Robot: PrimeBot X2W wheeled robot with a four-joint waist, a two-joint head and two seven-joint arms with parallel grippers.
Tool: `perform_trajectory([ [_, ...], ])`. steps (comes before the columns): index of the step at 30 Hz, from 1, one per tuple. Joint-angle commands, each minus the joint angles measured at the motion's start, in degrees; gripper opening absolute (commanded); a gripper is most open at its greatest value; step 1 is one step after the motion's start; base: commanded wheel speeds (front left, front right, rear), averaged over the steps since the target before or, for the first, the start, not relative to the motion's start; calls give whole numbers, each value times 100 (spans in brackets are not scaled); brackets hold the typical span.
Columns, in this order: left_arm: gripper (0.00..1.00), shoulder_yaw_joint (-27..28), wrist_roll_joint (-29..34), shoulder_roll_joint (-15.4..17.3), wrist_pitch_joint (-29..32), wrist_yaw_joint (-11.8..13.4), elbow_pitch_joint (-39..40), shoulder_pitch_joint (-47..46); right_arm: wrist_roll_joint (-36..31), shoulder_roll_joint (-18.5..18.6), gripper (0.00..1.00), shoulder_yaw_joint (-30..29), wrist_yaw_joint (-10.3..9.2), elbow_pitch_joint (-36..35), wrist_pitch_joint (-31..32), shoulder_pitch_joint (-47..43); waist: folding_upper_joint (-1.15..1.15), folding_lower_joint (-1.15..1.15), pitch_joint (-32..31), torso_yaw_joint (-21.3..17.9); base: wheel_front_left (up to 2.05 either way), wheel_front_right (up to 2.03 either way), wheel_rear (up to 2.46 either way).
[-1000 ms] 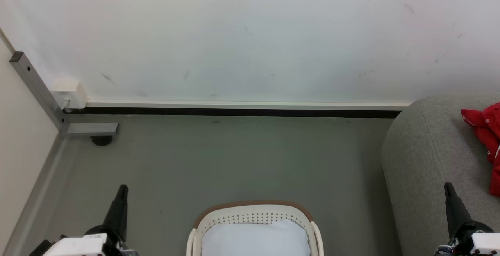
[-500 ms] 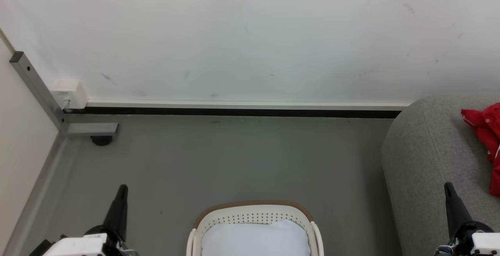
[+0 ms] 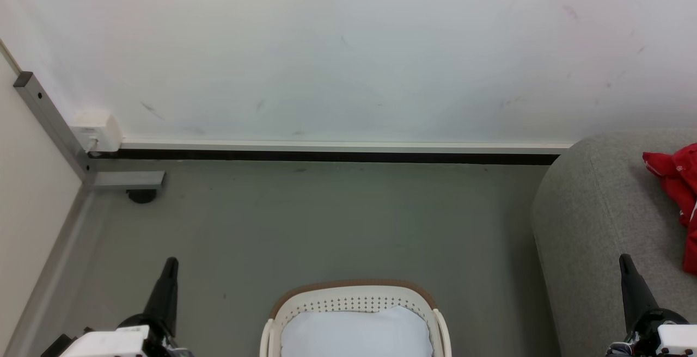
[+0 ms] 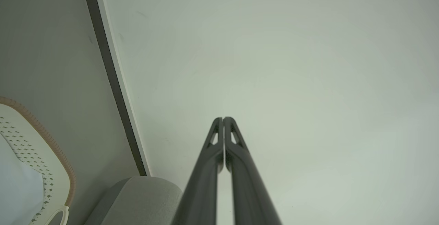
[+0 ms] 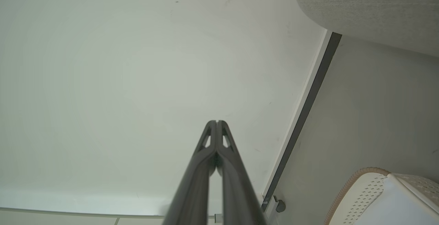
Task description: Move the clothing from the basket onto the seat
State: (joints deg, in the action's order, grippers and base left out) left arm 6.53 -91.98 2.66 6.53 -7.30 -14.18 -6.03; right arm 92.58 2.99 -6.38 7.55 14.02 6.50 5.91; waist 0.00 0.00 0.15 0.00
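Observation:
Red clothing (image 3: pixel 678 194) lies on the light-grey seat (image 3: pixel 593 221) at the right edge of the head view. The cream basket (image 3: pixel 354 297) with its brown rim stands on the floor at bottom centre, holding a pale white pad (image 3: pixel 356 335); no red fabric shows inside it. My left gripper (image 3: pixel 170 263) rests at lower left, shut and empty, its tips together (image 4: pixel 223 119). At lower right, beside the seat's front, my right gripper (image 3: pixel 624 259) is also shut with nothing held (image 5: pixel 216 122). The basket (image 4: pixel 37 149) and seat corner (image 4: pixel 144 197) appear in the left wrist view.
A white wall with a dark skirting strip (image 3: pixel 326 155) runs behind the grey floor (image 3: pixel 326 221). A metal rail with a white box (image 3: pixel 98 128) and a small foot stands at the left corner. The basket (image 5: pixel 370 190) and the seat (image 5: pixel 370 9) appear in the right wrist view.

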Motion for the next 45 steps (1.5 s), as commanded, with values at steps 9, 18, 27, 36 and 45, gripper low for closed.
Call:
perform_trajectory([
  [9,0,13,-76,40,24,-35,17,-52,-23,-6,0,-27,-12,15,18,74,0,0,0,0,0,0,0],
  [18,0,12,-76,40,24,-35,17,-52,-25,-6,0,-29,-12,15,19,75,0,0,0,0,0,0,0],
  [27,0,12,-77,40,24,-35,17,-52,-27,-7,0,-30,-12,15,21,74,0,0,0,0,0,0,0],
  [36,0,12,-77,40,24,-34,17,-52,-29,-7,0,-31,-12,15,21,75,0,0,0,0,0,0,0],
  [45,0,12,-77,40,24,-35,17,-52,-30,-8,0,-32,-12,15,23,75,0,0,0,0,0,0,0],
])
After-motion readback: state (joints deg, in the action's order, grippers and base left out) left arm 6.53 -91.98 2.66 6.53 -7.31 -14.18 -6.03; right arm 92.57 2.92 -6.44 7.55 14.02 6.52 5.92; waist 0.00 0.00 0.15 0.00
